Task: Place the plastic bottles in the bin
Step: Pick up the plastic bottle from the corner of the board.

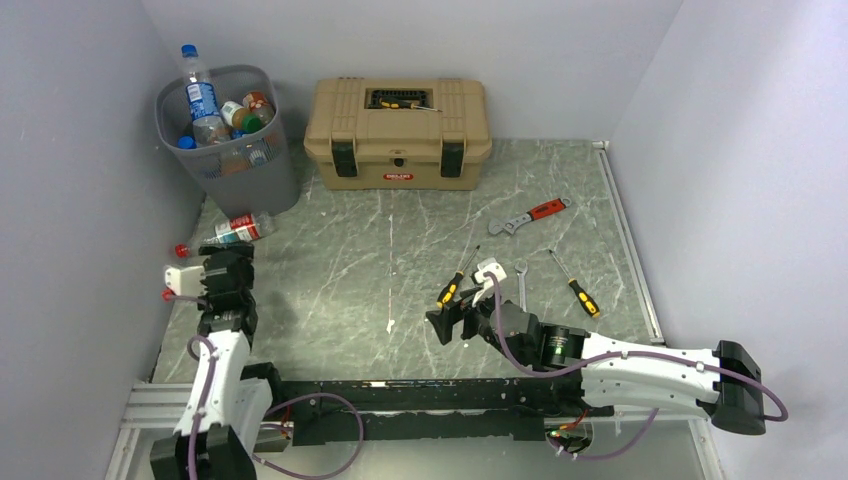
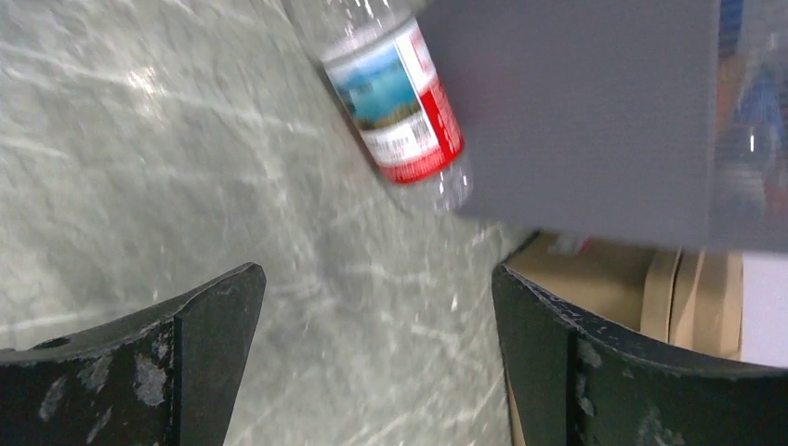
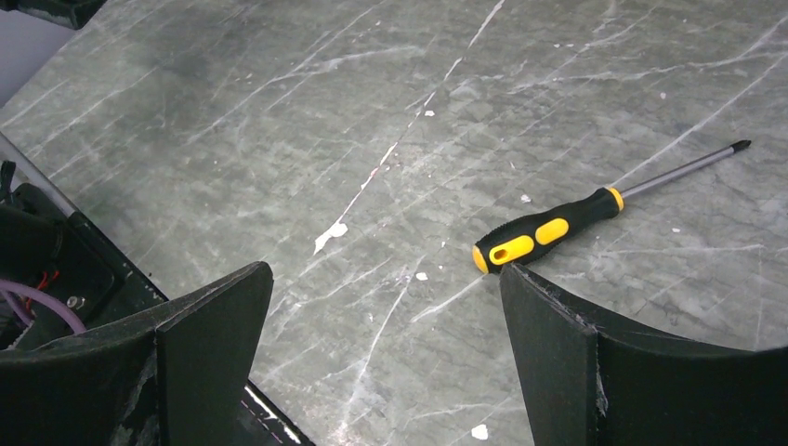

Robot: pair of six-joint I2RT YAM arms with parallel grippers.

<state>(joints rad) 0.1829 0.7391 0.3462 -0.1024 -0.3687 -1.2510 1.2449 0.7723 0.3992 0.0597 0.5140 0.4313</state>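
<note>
Plastic bottle (image 1: 238, 230): flat on worktop (image 1: 400, 260), just beside bin (image 1: 250, 180).
Left end effector (image 2: 376, 279): wide, empty, near bin.
Right end effector (image 3: 386, 279): wide, empty, well apart from bin.
Risk: round bottle rolling against bin, pinch missed.

You're working in a robot test cell, the kind set up in a lab. Plain pale walls (image 1: 70, 150) box in a marble-patterned tabletop (image 1: 400, 260) on three sides. Two white-and-black arms (image 1: 218, 378) are bolted at its near edge to a black base (image 1: 420, 410) and an aluminium rail (image 1: 140, 405), with purple cables (image 1: 330, 396) looping around them. Laid out on the tabletop are a tan toolbox (image 1: 397, 130), a wrench (image 1: 530, 216), screwdrivers (image 1: 575, 285), and a grey bin (image 1: 235, 165) holding bottles (image 1: 203, 100).
</note>
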